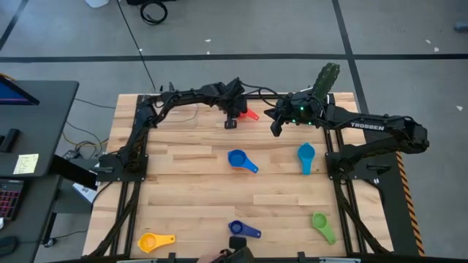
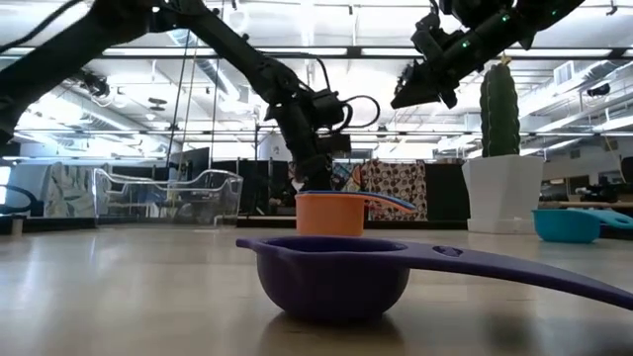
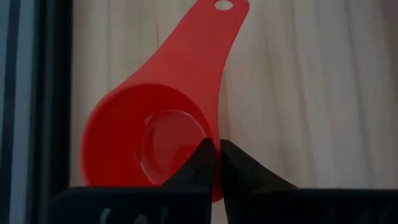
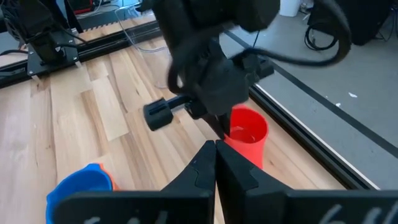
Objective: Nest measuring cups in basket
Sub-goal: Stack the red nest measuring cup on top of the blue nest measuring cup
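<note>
Red cup: at the table's 12 o'clock edge, its rim pinched by the left gripper.
Left gripper: fingers pressed together on the red cup's wall.
Right gripper: fingers pressed together, holding nothing, raised at the red cup's 3 o'clock.
Blue cup, light blue cup: mid-table.
Basket: far left edge in the low view.

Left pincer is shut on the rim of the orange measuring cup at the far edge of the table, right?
Not orange: the left pincer is shut on the rim of the red plastic measuring cup, as the left wrist view shows. The far-edge position holds.
</note>
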Available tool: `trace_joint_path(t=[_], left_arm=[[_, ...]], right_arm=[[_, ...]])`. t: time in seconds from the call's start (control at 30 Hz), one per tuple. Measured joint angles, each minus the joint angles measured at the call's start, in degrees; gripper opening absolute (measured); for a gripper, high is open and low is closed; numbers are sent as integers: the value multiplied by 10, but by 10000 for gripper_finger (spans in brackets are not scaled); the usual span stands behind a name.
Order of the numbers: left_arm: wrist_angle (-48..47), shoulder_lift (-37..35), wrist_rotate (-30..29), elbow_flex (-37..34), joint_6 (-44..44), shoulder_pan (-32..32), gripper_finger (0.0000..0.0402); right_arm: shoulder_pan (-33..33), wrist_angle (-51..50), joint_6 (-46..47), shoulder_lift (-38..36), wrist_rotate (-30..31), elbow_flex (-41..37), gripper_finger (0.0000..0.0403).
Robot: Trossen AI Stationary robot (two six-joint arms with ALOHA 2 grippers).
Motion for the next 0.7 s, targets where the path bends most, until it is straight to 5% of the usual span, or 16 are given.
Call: trace_joint_path(t=[0.3,0.7], left_arm=[[-130,-117,-11,0,-24,-30,15],[-238,-240,-25,1,-232,-159,15]], right_arm=[[-1,-8,-11,-56,1,0,9],[1,-190,-51,-191,5,0,9]])
